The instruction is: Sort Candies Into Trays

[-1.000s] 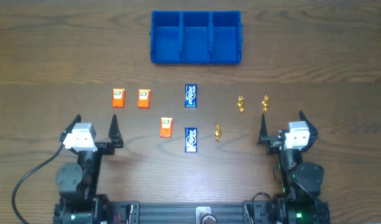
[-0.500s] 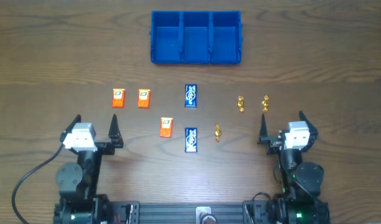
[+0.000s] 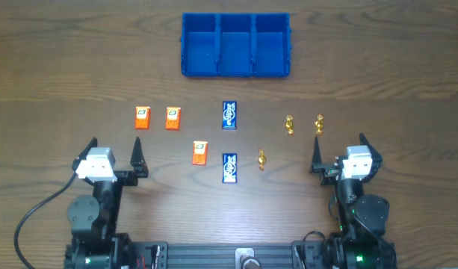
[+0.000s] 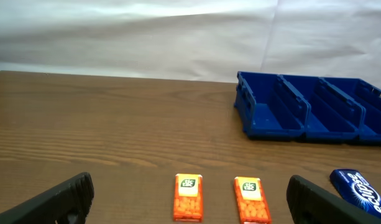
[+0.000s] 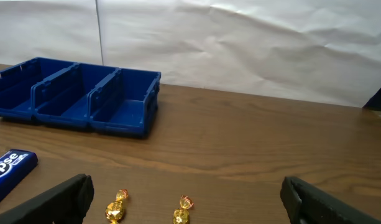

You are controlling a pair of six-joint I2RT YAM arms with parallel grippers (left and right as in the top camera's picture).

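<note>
A blue tray (image 3: pixel 236 45) with three compartments stands at the far middle of the table, also the tray (image 4: pixel 308 115) and tray (image 5: pixel 78 96) in the wrist views. Three orange candy boxes (image 3: pixel 142 117) (image 3: pixel 172 118) (image 3: pixel 200 152), two blue packs (image 3: pixel 229 115) (image 3: pixel 229 167) and three gold-wrapped candies (image 3: pixel 289 124) (image 3: pixel 319 123) (image 3: pixel 262 158) lie in front of it. My left gripper (image 3: pixel 115 155) rests open near the front left, short of the orange boxes (image 4: pixel 189 197). My right gripper (image 3: pixel 339 153) rests open near the front right, short of the gold candies (image 5: pixel 115 208).
The tray's compartments look empty. Bare wooden tabletop (image 3: pixel 64 67) lies around the candies and on both sides of the tray. A white backdrop (image 5: pixel 240 43) rises behind the table's far edge.
</note>
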